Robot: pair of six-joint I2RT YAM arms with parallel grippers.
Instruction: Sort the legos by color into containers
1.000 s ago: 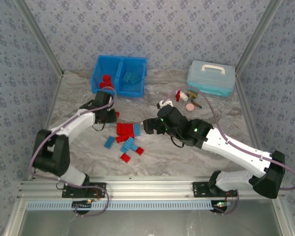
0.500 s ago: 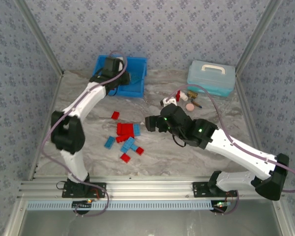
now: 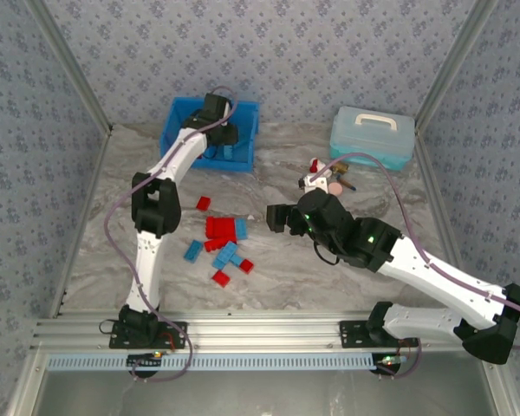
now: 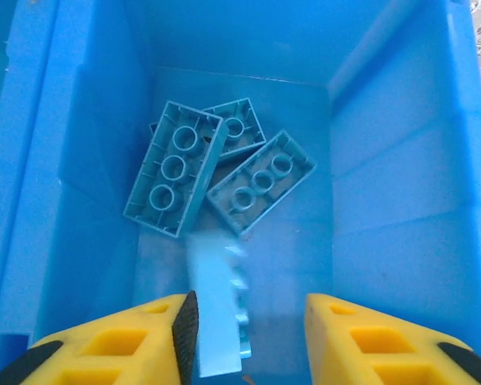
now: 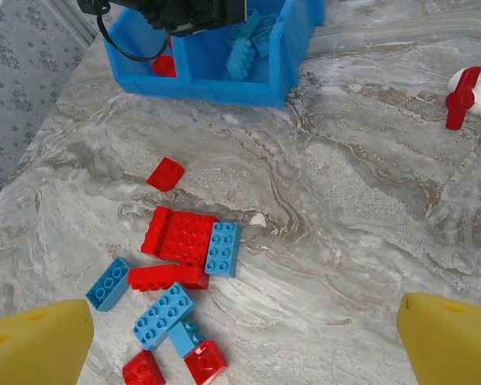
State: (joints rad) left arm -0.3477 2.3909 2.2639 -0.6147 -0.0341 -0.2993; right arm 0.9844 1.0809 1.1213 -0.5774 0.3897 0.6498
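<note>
Three light blue legos point(image 4: 176, 168) are sitting in the right compartment of the blue bin point(image 4: 401, 200) at the far edge of the bench point(image 5: 345, 200). I'm hanging the left end effector point(image 4: 252, 321) right over them, fingers spread, with a blurry blue brick point(image 4: 216, 313) showing between them, can't tell if it's touching. Right end effector point(image 5: 244, 321) is hovering wide apart, gripping nothing, above bare bench to the right of the loose red and blue legos point(image 5: 184, 237) mid-bench.

**Left arm reaches the bin**
The left gripper point(image 3: 218, 114) has swung from the loose legos point(image 3: 221, 238) to above the bin's right compartment point(image 4: 385, 200), jaws parted, a blurred light blue lego point(image 4: 216, 321) between them; the right gripper point(image 3: 277, 217) has drifted slightly rightward.
</note>
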